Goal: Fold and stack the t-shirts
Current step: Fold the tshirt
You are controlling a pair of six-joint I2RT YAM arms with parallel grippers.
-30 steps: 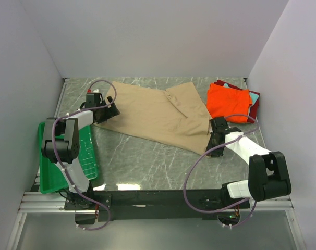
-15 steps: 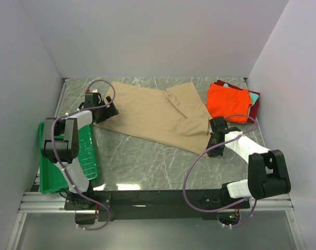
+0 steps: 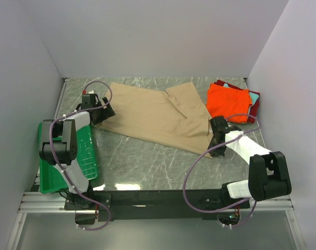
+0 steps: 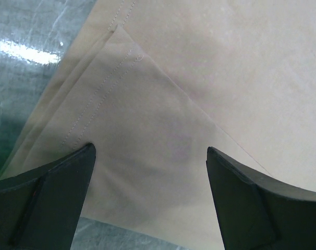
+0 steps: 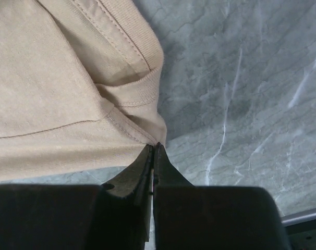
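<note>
A large tan t-shirt (image 3: 158, 114) lies spread across the marble table, partly folded. My left gripper (image 3: 107, 110) hovers over the shirt's left corner, and in the left wrist view it (image 4: 150, 151) stands wide open, with layered tan cloth (image 4: 173, 78) under the gap. My right gripper (image 3: 214, 148) is at the shirt's near right corner. Its jaws (image 5: 154, 146) are shut, pinching the hem of the tan cloth (image 5: 53, 94) at the tips. At the back right, a folded orange t-shirt (image 3: 228, 101) lies on a dark red one (image 3: 254, 107), with a teal edge (image 3: 254, 95) showing.
A green plastic tray (image 3: 51, 172) sits at the table's left edge under the left arm. Grey walls close in the table on three sides. Purple cables loop from both arms. Bare marble (image 5: 241, 94) shows right of the pinched corner.
My right gripper's jaws have closed on the shirt's near right corner. My left gripper has shifted slightly toward the left, still open.
</note>
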